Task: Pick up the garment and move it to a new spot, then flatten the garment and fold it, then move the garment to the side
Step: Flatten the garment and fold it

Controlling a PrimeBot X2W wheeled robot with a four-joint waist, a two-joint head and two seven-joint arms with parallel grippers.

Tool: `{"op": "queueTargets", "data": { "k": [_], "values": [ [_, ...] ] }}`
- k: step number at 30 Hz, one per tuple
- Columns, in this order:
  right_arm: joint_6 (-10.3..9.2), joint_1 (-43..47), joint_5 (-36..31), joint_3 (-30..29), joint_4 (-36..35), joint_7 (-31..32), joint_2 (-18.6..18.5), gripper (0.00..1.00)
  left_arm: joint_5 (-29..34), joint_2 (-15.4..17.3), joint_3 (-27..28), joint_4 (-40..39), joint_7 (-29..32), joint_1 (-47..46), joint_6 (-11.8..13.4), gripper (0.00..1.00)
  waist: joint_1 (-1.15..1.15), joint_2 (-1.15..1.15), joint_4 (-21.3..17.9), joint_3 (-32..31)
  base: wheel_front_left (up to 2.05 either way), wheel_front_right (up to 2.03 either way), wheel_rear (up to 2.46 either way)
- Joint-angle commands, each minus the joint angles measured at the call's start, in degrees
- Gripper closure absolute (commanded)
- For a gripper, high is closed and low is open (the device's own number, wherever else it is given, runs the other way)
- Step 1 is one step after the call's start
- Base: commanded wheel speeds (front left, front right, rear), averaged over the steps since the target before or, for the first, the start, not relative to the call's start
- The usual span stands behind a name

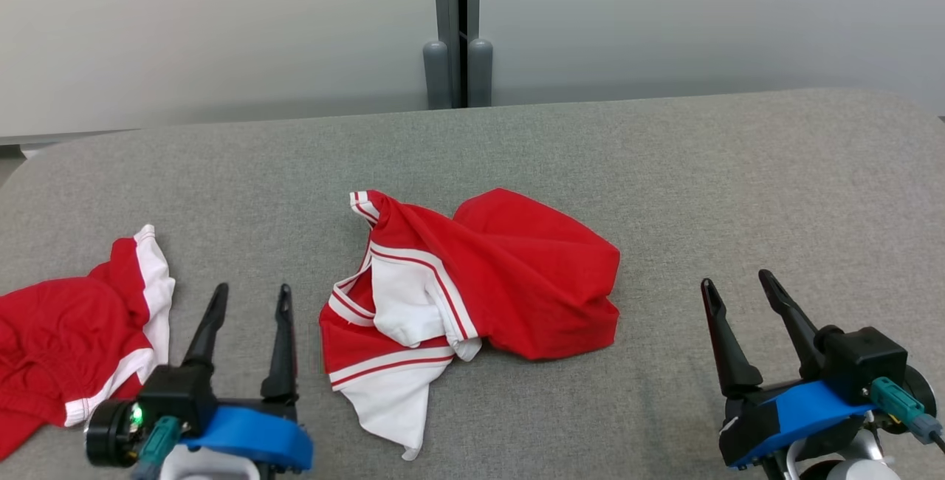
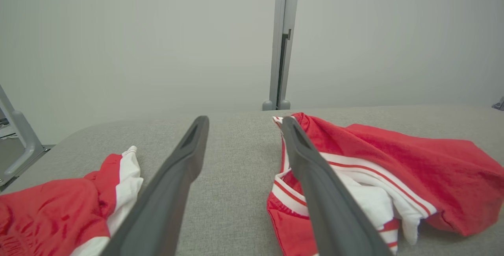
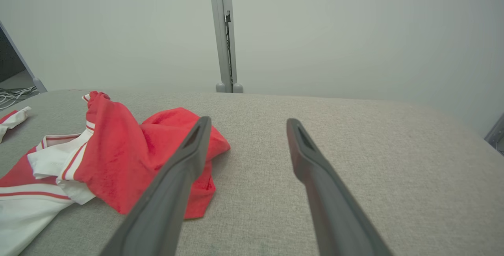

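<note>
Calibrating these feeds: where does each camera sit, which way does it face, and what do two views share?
Head view: on the robot's head, looking forward and down at the grey fabric-covered table; open left hand lower left, open right hand lower right.
Left wrist view: on the left wrist, looking along its dark fingers across the table toward the pale wall.
Right wrist view: on the right wrist, looking likewise along its own dark fingers.
Shared: all three show the crumpled red and white garment mid-table.
</note>
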Motion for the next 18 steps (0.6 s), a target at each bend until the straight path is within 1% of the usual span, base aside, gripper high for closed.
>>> {"op": "queueTargets", "data": {
  "k": [1,5,7,12,18],
  "values": [
    [0.01,0.41,0.04,-0.23,-0.32,0.14,-0.02,0.00,0.12,-0.05,-0.61,-0.23,0.66,-1.44,-0.62,0.00,0.00,0.00,0.22,0.36,0.00,0.00,0.00],
    [0.01,-0.44,-0.22,0.21,-0.37,0.27,-0.02,0.00,-0.59,-1.33,-4.07,0.95,4.63,-4.52,-3.72,0.00,0.00,0.00,0.34,1.52,0.00,0.00,0.00],
    [0.01,-1.00,-0.23,0.54,-0.43,0.23,-0.03,0.00,-1.27,-2.30,-5.90,2.78,7.47,-5.85,-5.13,0.00,0.00,0.00,0.11,2.22,0.00,0.00,0.00],
    [0.01,-1.47,0.20,0.80,0.01,-0.02,-0.03,0.00,-4.06,-4.63,-7.99,7.92,12.83,-8.04,-7.50,0.00,0.00,0.00,-0.82,3.57,0.00,0.00,0.00],
    [0.01,-2.07,0.59,0.58,0.67,-0.49,-0.02,0.00,-6.68,-6.22,-8.68,13.01,15.06,-10.03,-9.71,0.00,0.00,0.00,-1.50,4.64,0.00,0.00,0.00]
  ]
}}
